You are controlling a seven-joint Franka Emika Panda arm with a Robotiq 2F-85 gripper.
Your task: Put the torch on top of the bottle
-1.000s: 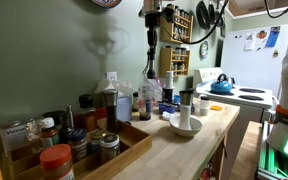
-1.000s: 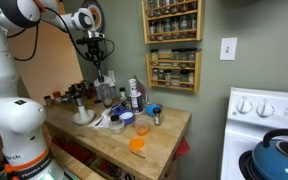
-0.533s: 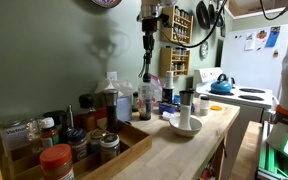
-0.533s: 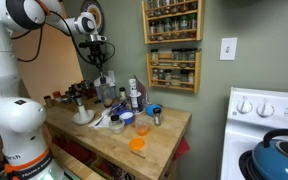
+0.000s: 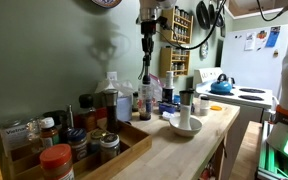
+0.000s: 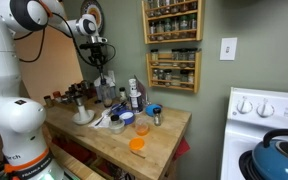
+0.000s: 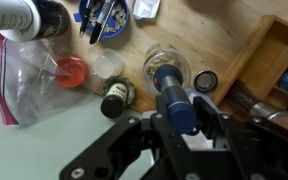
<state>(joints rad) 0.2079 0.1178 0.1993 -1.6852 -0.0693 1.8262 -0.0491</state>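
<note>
My gripper (image 7: 180, 116) is shut on the torch (image 7: 171, 88), a dark cylinder that points straight down from the jaws. In both exterior views the gripper (image 5: 147, 45) (image 6: 98, 52) hangs high above the cluster of jars at the back of the wooden counter, with the torch (image 5: 147, 66) (image 6: 101, 70) vertical below it. In the wrist view the small dark bottle (image 7: 117, 98) is seen from above, just left of the torch tip and well below it. The torch tip overlaps a clear jar (image 7: 164, 64).
A wooden tray (image 5: 130, 148) of jars, with a red-lidded jar (image 5: 56, 160), stands at the near end. A white bowl (image 5: 184, 125) sits mid-counter. A plastic bag (image 7: 24, 75) and small containers lie around the bottle. A spice rack (image 6: 174, 45) hangs on the wall.
The gripper with the torch has shifted slightly sideways above the jars. Nothing else has moved.
</note>
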